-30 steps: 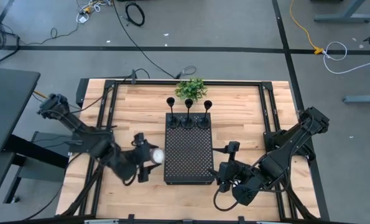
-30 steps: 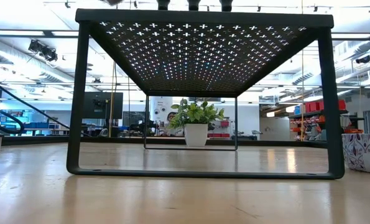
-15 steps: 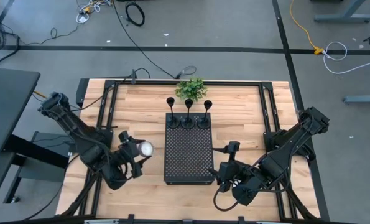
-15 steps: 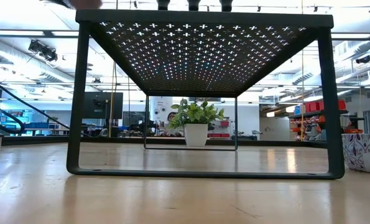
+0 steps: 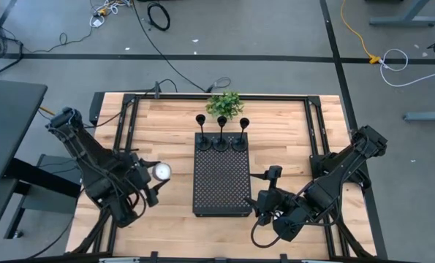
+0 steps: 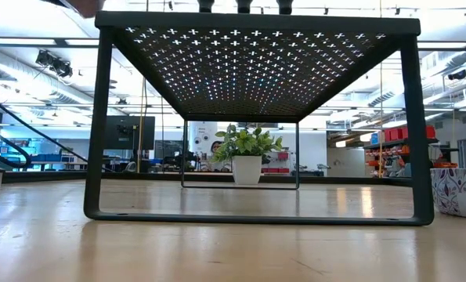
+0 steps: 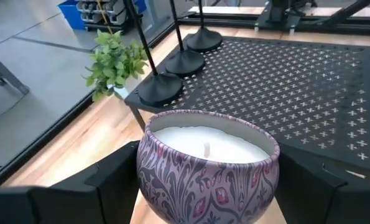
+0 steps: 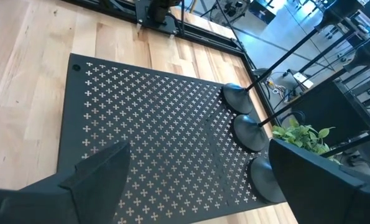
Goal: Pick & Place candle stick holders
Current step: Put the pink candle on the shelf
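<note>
On the perforated tray (image 5: 221,183), far edge, three candle stick holders (image 5: 221,134) stand in a row near a plant (image 5: 224,104). Left gripper (image 5: 156,177) left of tray, fingers clamped on a patterned candle tin (image 7: 208,165). Right gripper (image 5: 265,191) by tray's right side, fingers spread wide, holding nothing

Bright, even overhead light; ceiling lamps glare through the perforated tray (image 6: 256,63) in the low view, foreground tabletop (image 6: 217,251) soft.
</note>
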You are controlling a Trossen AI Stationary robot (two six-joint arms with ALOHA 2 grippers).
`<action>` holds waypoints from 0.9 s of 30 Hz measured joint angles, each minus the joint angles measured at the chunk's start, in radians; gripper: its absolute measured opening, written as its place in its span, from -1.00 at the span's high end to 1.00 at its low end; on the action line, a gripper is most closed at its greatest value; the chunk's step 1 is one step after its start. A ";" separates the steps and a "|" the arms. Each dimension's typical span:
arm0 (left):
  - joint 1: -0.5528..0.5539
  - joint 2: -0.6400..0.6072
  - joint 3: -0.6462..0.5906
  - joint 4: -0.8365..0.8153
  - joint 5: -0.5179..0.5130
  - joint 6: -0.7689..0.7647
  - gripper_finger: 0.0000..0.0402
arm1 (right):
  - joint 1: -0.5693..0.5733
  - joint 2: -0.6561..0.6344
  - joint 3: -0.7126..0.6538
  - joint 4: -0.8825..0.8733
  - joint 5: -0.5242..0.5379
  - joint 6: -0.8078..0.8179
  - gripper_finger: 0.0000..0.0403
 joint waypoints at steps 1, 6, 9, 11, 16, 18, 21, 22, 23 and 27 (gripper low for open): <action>0.000 0.000 0.000 -0.009 0.006 0.017 -0.49 | 0.000 0.000 0.000 0.000 0.000 0.000 -0.88; -0.019 -0.028 -0.008 -0.144 -0.011 -0.090 -0.49 | 0.000 0.000 0.000 0.000 0.000 0.000 -0.88; -0.037 -0.074 -0.078 -0.138 -0.022 -0.168 -0.49 | 0.000 0.000 0.000 0.000 0.000 -0.005 -0.88; -0.041 -0.116 -0.132 -0.119 -0.022 -0.198 -0.49 | 0.000 0.000 0.000 0.001 0.000 -0.014 -0.88; -0.040 -0.225 -0.221 0.047 -0.040 -0.069 -0.49 | -0.001 0.000 0.000 0.002 0.001 -0.021 -0.88; -0.039 -0.265 -0.258 0.144 -0.040 0.040 -0.49 | -0.004 0.000 0.000 0.005 0.001 -0.021 -0.88; -0.038 -0.321 -0.321 0.330 -0.034 0.185 -0.49 | -0.012 0.000 0.000 0.006 0.000 -0.022 -0.88; -0.038 -0.335 -0.346 0.398 -0.022 0.243 -0.49 | -0.015 0.000 0.000 0.006 0.000 -0.022 -0.88; -0.038 -0.348 -0.374 0.466 -0.008 0.300 -0.49 | -0.019 0.000 0.000 0.006 0.000 -0.022 -0.88; -0.024 -0.376 -0.492 0.822 0.027 0.528 -0.49 | -0.029 0.000 0.000 0.005 -0.001 -0.023 -0.88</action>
